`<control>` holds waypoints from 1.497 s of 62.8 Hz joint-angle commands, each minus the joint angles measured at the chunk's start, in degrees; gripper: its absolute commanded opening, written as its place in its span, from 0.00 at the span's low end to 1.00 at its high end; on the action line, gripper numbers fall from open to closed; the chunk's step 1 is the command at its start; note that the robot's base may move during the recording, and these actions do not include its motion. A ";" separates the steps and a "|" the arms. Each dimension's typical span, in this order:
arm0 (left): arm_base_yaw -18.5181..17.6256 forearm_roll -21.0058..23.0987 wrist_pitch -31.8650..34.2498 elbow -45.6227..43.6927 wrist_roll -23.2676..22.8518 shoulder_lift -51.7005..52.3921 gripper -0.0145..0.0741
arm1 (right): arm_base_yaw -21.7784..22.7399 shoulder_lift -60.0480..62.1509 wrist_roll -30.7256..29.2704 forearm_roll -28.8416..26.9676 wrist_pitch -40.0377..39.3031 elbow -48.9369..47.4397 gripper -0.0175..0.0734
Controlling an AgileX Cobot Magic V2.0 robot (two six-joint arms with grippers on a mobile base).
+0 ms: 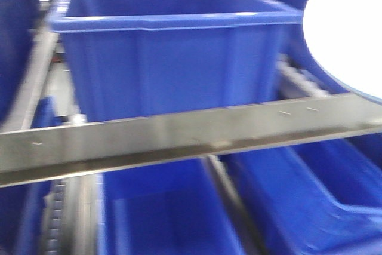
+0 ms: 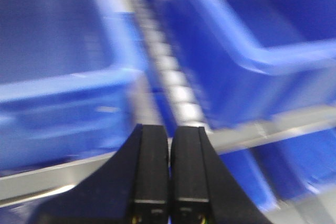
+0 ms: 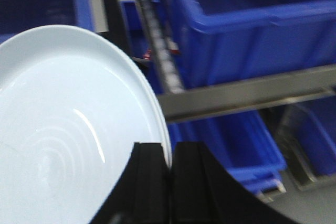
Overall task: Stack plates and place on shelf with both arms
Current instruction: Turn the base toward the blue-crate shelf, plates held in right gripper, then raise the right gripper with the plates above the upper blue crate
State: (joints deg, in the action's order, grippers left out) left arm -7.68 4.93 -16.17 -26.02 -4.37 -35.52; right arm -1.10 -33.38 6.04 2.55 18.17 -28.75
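Fingers, right: the right gripper (image 3: 169,153) has its two black fingers (image 3: 149,182) nearly together, pinching the rim of the plates (image 3: 68,124) at their near right edge.
Fingers, left: the left gripper (image 2: 169,142) has its fingers (image 2: 152,166) pressed together with nothing between them; it hangs over the rack.
Plates, place: held in the air to the right of the shelf front; in the front view a bright round edge (image 1: 343,28) shows at the upper right, above the rail (image 1: 179,132). Not yet on the shelf.
Plates, count: the wrist view shows a doubled rim line near the fingers, which suggests two stacked, but the blur keeps me from being sure.
Shelf: a metal rack with blue bins (image 1: 173,52) on roller tracks (image 3: 160,51); bins above and below the rail.
Handling, weight: likely ceramic, stiff, fairly heavy for a one-sided pinch.
Handling, surface: glossy glaze, so probably slippery; a stacked top plate could slide if tilted.
Handling, fragility: brittle, I judge; a knock on the rail or a bin lip could chip it.
Where to hold: at the upturned rim, fingers above and below; a second hold on the opposite rim by the free left arm would steady it.
Risk: a single-edge grip lets the far side sag.
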 commanded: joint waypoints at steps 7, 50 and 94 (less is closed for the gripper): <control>-0.04 0.24 4.83 -1.59 -0.49 0.01 0.27 | 0.21 0.09 -0.27 0.24 -6.03 -1.86 0.25; -0.04 0.24 4.83 -1.59 -0.49 0.01 0.27 | 0.21 -0.07 -0.27 0.24 -6.03 -1.86 0.25; -0.04 0.24 4.83 -1.59 -0.49 0.01 0.27 | 0.21 -0.07 -0.27 0.24 -6.03 -1.86 0.25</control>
State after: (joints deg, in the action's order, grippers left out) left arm -7.68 4.93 -16.17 -26.02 -4.37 -35.52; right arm -1.10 -33.38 6.04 2.55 18.17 -28.75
